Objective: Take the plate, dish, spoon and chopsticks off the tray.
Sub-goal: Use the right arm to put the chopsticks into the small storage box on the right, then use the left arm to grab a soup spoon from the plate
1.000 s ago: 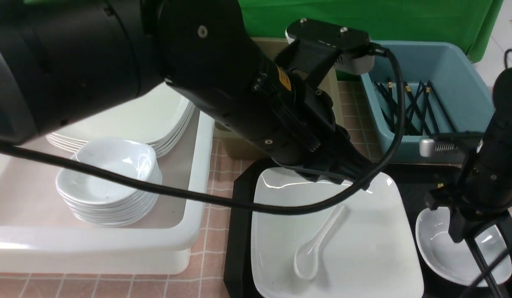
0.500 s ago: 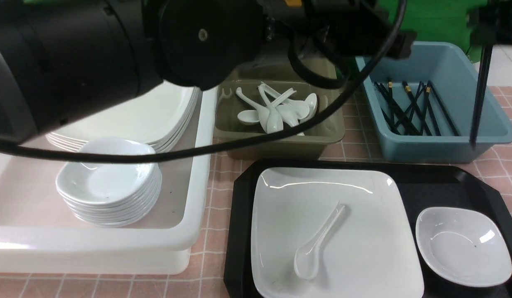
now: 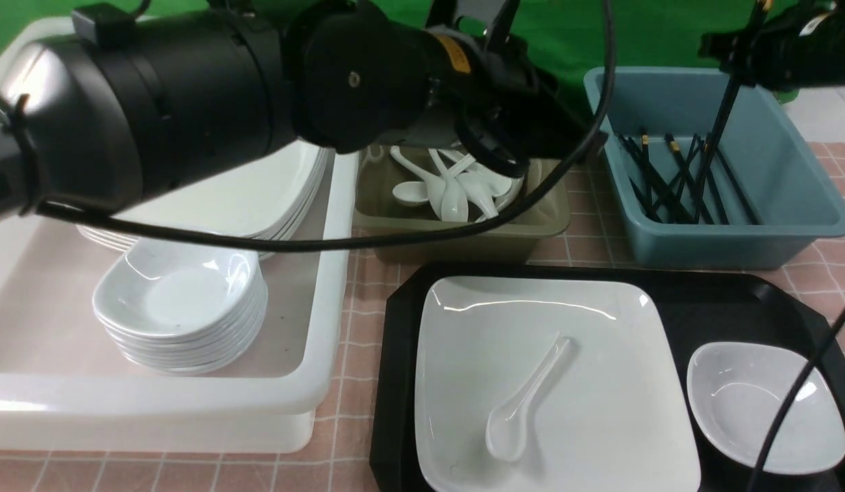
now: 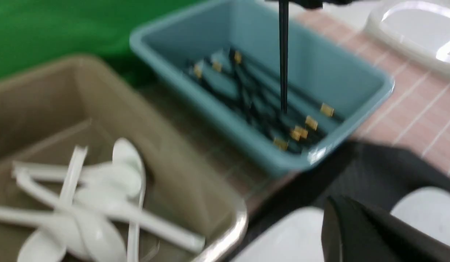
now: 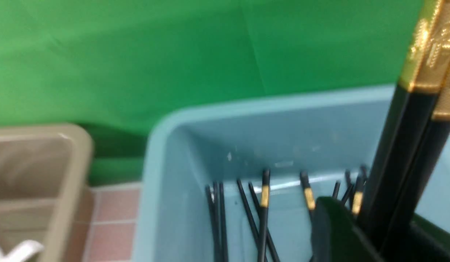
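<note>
The black tray (image 3: 730, 301) carries the large white plate (image 3: 600, 410), and the spoon (image 3: 521, 406) lies on the plate. The small dish (image 3: 750, 403) sits at the tray's right end. My right gripper (image 3: 737, 51) (image 5: 370, 233), high over the blue tub (image 3: 798, 229), is shut on the pair of black chopsticks (image 3: 718, 119) (image 5: 399, 174) (image 4: 283, 54). They hang tilted, tips down inside the tub. My left gripper (image 4: 330, 207) is shut with nothing in it, raised above the plate's far edge near the olive tub (image 3: 463, 239).
The white tub (image 3: 320, 383) on the left holds stacked plates and a stack of small dishes (image 3: 183, 307). Several spoons lie in the olive tub and several chopsticks in the blue tub. My bulky left arm (image 3: 224, 102) spans the upper left. A cable (image 3: 795, 396) crosses the dish.
The right gripper has lifted the chopsticks from beside the dish up and over the blue tub, tips now inside it. The left arm has risen and drawn back from over the plate.
</note>
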